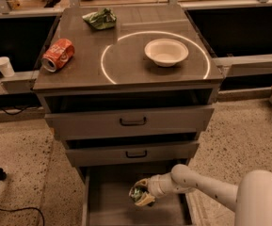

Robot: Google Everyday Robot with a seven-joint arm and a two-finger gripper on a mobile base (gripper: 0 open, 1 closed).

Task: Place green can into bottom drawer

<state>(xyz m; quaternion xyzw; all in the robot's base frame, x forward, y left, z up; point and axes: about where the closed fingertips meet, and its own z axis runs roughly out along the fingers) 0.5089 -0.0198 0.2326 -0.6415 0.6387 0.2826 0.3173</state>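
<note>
The green can [138, 192] is a small shiny green and silver can in my gripper [141, 194], which is opening around it. The white arm comes in from the lower right. The can sits low inside the open bottom drawer [107, 206], a wide grey tray pulled out below two grey drawers with black handles. I cannot tell whether the can touches the drawer floor.
On the cabinet top lie an orange-red soda can [57, 54] on its side at the left, a wrinkly green foil bag [100, 19] at the back and a white bowl [166, 52] inside a white ring. A white cup [4, 66] stands on the left shelf. A black cable lies on the floor at the left.
</note>
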